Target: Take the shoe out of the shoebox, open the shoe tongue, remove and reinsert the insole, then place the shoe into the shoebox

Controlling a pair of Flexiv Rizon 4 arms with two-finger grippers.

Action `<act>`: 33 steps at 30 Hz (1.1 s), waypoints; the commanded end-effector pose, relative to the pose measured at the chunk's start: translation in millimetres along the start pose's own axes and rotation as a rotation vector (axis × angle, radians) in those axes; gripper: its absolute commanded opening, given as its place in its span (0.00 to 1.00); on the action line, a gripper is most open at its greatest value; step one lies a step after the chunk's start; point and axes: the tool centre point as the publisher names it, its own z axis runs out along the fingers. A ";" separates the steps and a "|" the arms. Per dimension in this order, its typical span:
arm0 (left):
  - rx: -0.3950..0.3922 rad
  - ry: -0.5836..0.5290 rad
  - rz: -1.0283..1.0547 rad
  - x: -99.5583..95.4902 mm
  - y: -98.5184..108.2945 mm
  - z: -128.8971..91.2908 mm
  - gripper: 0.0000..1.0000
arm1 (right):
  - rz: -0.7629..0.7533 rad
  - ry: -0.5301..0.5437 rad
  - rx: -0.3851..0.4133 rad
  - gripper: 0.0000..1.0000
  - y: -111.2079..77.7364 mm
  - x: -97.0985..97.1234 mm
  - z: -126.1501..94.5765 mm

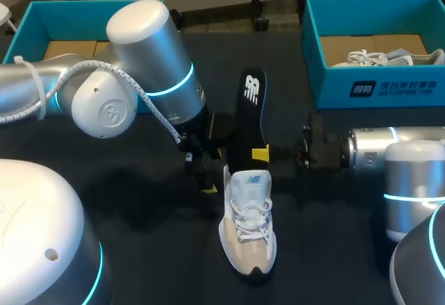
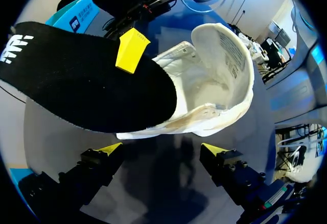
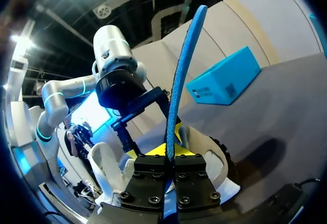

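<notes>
Insole [image 1: 252,114] pinched in right pincer [image 1: 260,154], its end over shoe [image 1: 248,228] opening

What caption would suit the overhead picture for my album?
Right gripper pinches the black insole over the opening of the white shoe; open left gripper hovers beside it.

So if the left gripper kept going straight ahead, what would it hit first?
Most likely the white shoe, right ahead of the open left gripper. The black insole sticks out beside that line, so depth leaves some doubt.
</notes>
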 end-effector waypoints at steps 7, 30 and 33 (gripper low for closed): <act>0.004 -0.001 0.001 0.8 1.5 0.2 1.00 | 0.019 -0.005 -0.027 0.00 -19.4 6.8 -4.0; 0.004 -0.001 0.001 0.8 1.5 0.2 1.00 | 0.013 0.037 0.016 0.21 -17.4 13.3 9.8; 0.004 -0.001 0.001 0.8 1.5 0.2 1.00 | 0.011 0.038 0.017 0.24 -16.8 13.7 9.9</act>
